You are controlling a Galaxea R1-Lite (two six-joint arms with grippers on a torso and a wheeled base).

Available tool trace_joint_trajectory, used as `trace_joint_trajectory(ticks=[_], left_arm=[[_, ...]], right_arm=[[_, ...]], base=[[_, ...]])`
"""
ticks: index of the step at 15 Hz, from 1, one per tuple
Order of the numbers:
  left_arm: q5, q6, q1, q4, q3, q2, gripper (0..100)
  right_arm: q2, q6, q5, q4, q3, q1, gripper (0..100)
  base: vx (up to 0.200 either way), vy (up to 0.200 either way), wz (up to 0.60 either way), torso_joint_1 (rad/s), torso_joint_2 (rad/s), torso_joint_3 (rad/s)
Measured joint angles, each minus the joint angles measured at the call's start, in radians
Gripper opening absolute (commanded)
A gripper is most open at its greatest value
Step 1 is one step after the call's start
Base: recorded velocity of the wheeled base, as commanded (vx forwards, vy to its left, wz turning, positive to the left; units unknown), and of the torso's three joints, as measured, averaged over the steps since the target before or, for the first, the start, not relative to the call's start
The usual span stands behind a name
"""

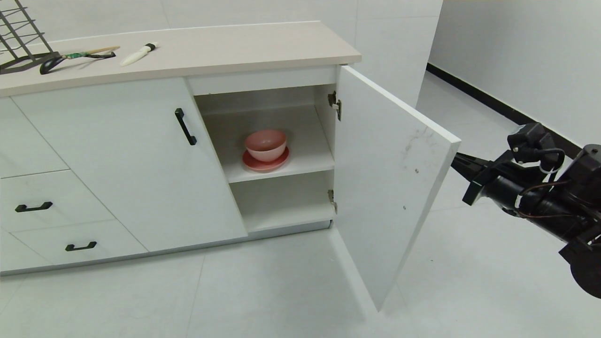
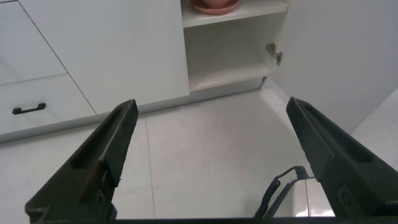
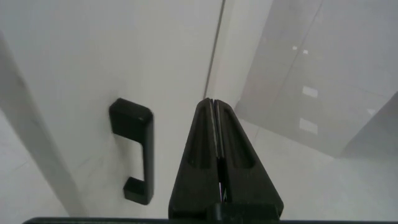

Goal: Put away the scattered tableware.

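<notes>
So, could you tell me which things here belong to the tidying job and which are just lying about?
Job: pink bowl on pink plate, on the cupboard shelf; open cupboard door; right gripper, shut, beside the door handle.
Lying about: wire rack, white utensil and black-handled tool on the worktop, perhaps still to stow.

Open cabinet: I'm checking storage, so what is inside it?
A pink bowl sits on a pink plate on the upper shelf. The closed door hides the interior's left side.
</notes>
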State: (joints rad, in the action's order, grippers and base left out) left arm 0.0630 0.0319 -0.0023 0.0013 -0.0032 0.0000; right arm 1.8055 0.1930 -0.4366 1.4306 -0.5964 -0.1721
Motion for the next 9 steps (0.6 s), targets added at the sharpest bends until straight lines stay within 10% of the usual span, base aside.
trace_joint_trajectory(ticks=[9], left_arm=[[0.000,0.000,0.000,-0.001,0.000,0.000,100]], right_arm=[[0.039,0.021,-0.024,0.001,-0.041,-0.066,0]], base=[[0.000,0.000,0.00,0.000,0.00,0.000]])
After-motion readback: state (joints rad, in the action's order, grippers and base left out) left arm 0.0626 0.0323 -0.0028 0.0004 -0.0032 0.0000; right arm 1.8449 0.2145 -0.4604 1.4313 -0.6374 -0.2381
